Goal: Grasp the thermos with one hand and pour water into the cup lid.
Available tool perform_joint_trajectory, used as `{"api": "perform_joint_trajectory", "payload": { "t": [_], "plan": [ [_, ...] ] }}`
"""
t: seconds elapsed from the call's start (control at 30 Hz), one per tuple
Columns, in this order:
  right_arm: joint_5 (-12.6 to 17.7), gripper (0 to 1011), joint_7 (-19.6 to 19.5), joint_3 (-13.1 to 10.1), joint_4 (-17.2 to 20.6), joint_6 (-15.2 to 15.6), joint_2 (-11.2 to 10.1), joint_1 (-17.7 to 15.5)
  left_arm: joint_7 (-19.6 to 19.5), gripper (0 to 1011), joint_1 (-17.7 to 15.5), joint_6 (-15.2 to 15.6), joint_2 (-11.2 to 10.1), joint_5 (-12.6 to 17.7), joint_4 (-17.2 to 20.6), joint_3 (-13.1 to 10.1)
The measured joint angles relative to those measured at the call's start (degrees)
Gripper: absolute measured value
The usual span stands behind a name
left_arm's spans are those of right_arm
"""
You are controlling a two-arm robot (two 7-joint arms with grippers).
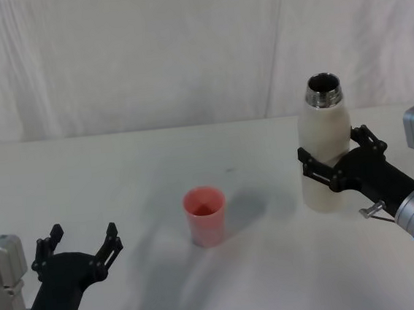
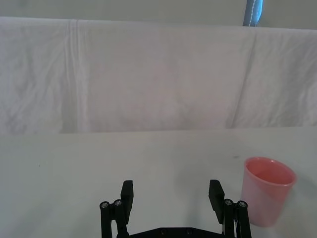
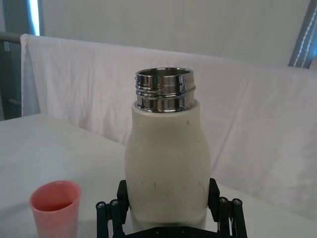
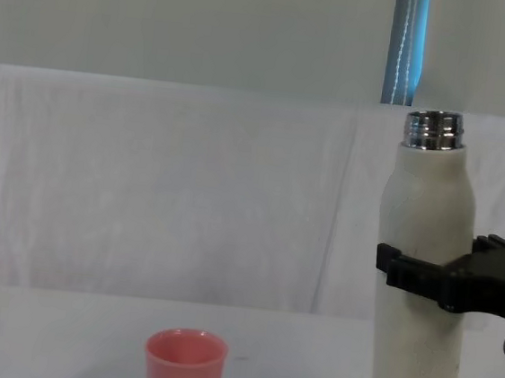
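Layout from my seat: thermos far right, cup lid in the middle, left gripper near left.

On my feed the thermos [image 1: 326, 147] is held upright above the table [image 1: 121, 178] at the right, a bit farther back than the cup lid [image 1: 205, 215], which sits mid-table, well apart to its left. My right gripper [image 1: 333, 165] comes in from the near right with a finger on either side of the thermos body. My left gripper [image 1: 80, 248] sits at the near left, left of the cup lid and apart from it. A draped cloth [image 1: 146, 51] runs behind the table's far edge.

thermos [image 1: 324, 144] – 1 | cup lid [image 1: 205, 215] – 1 | end effectors – 2, apparently: left end effector [image 1: 82, 245], right end effector [image 1: 337, 158]
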State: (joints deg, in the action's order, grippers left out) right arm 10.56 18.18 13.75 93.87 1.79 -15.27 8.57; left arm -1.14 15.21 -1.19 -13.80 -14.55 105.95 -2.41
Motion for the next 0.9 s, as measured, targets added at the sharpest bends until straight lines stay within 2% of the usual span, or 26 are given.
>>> {"api": "perform_joint_trajectory", "payload": {
  "t": [0.47, 0.9],
  "plan": [
    [4.07, 957, -1.84, -1.23, 3.03, 3.47, -0.61, -2.54, 0.0, 1001, 0.0, 0.0, 0.0, 0.0, 0.0, 0.0],
    [6.26, 957, -2.56, -0.83, 4.66, 5.23, -1.61, -4.43, 0.0, 1001, 0.0, 0.0, -0.01, 0.0, 0.0, 0.0]
  ]
}}
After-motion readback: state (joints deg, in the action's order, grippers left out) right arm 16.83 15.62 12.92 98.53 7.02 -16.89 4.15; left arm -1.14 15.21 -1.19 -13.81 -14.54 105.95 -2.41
